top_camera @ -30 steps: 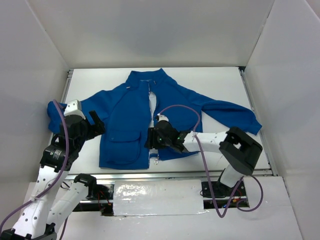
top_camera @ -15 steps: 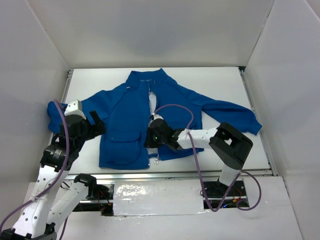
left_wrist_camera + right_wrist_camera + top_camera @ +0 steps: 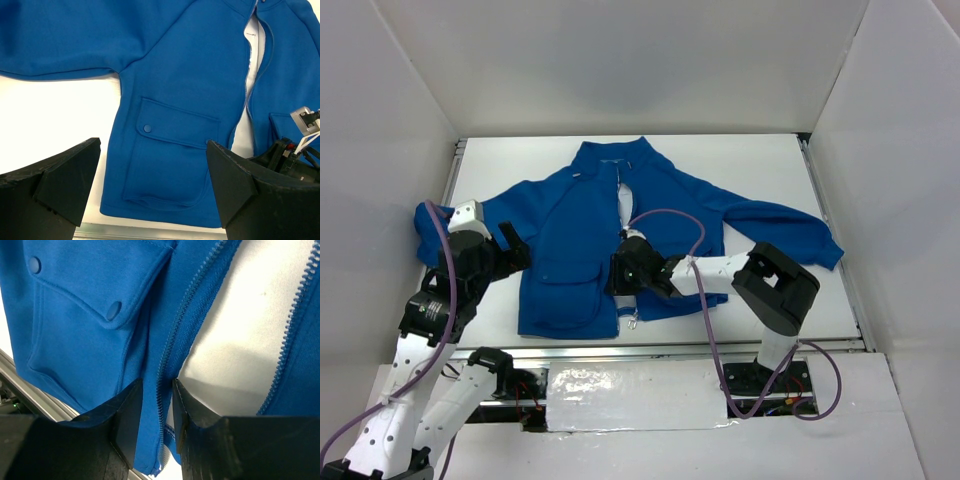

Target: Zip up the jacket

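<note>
- The left arm (image 3: 428,312) rises from its base at the near left corner, elbow bent, with the wrist turned toward the right.
- The left claw (image 3: 150,200) is spread wide, and its two dark fingers (image 3: 55,180) sit at the lower corners of the wrist view.
- The right arm (image 3: 775,288) folds sharply at the elbow and reaches low to the left, its forearm nearly level.
- The right claw (image 3: 156,425) is drawn to a narrow slit, closing around the zipper edge of the jacket (image 3: 75,325).
</note>
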`<control>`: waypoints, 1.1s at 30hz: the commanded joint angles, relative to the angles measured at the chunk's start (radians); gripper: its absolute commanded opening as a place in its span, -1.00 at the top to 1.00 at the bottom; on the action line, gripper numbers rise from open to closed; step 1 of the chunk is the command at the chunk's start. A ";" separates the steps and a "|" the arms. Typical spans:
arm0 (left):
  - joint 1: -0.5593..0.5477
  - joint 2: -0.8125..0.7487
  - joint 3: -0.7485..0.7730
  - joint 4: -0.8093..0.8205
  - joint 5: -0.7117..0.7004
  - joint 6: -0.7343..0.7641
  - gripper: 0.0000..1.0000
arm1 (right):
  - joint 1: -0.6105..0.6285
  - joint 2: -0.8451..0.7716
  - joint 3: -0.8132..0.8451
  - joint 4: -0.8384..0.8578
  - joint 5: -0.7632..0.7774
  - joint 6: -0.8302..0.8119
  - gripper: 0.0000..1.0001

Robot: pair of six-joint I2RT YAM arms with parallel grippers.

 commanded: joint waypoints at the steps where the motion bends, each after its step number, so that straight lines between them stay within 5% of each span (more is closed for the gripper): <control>1: -0.005 -0.008 -0.004 0.037 0.009 0.007 -0.99 | -0.008 -0.015 -0.028 0.007 -0.003 0.029 0.26; 9: -0.008 -0.010 -0.007 0.037 0.012 0.007 -0.99 | -0.006 -0.036 -0.074 -0.008 0.025 0.049 0.33; 13: -0.008 -0.011 -0.006 0.040 0.015 0.009 -0.99 | -0.008 -0.020 -0.068 0.016 0.000 0.049 0.55; 16: -0.010 -0.014 -0.006 0.038 0.014 0.006 -0.99 | -0.006 -0.004 -0.049 0.035 -0.037 0.055 0.95; 20: -0.021 -0.024 -0.009 0.044 0.055 0.007 -0.99 | -0.034 -0.044 -0.045 0.108 -0.104 0.058 1.00; 27: -0.024 -0.044 -0.116 0.144 0.496 -0.040 -0.85 | -0.135 -0.194 -0.051 0.295 -0.289 0.101 1.00; 33: -0.028 -0.045 -0.346 0.418 0.843 -0.172 -0.72 | -0.154 -0.159 -0.028 0.435 -0.409 0.185 1.00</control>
